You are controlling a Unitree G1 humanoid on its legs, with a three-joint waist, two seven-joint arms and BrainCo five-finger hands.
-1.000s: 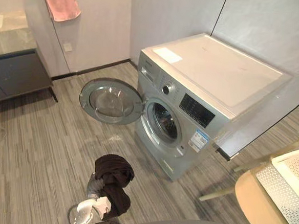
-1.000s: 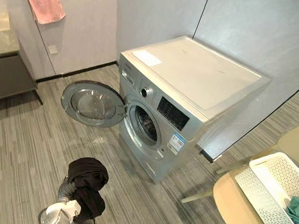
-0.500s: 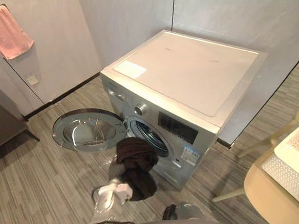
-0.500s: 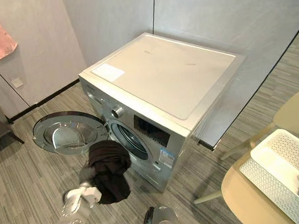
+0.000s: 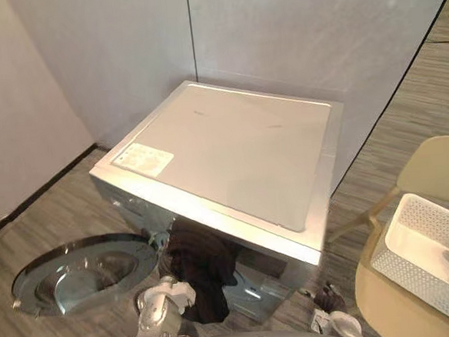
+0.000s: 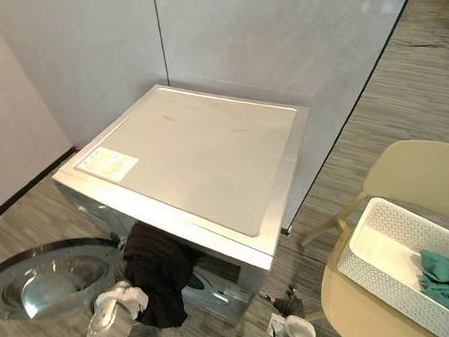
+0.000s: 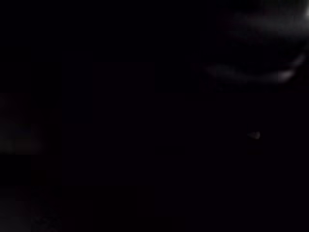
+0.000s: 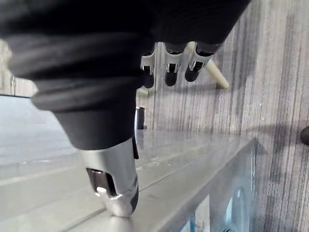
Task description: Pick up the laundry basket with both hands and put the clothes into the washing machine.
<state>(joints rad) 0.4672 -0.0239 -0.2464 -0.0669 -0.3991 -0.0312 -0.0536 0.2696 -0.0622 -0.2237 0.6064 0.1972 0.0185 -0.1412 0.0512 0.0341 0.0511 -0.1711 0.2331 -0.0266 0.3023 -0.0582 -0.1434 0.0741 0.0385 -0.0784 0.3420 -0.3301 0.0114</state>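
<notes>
Your L hand's [image 5: 170, 292] fingers are hidden under dark garment [image 5: 204, 266] at washer [image 5: 230, 145] front, can't tell grip. R hand [image 8: 113, 186] fingers loose, empty; basket [image 6: 368, 243] w/ teal cloth [image 6: 448, 280] sits well beyond them.

Silver washing machine [image 5: 231, 149], door [image 5: 81, 272] swung open; dark garment [image 5: 204, 266] bunched against its front, apparently at its opening; white perforated laundry basket [image 6: 383, 238] holding teal cloth [image 6: 448, 280], to its right.
</notes>
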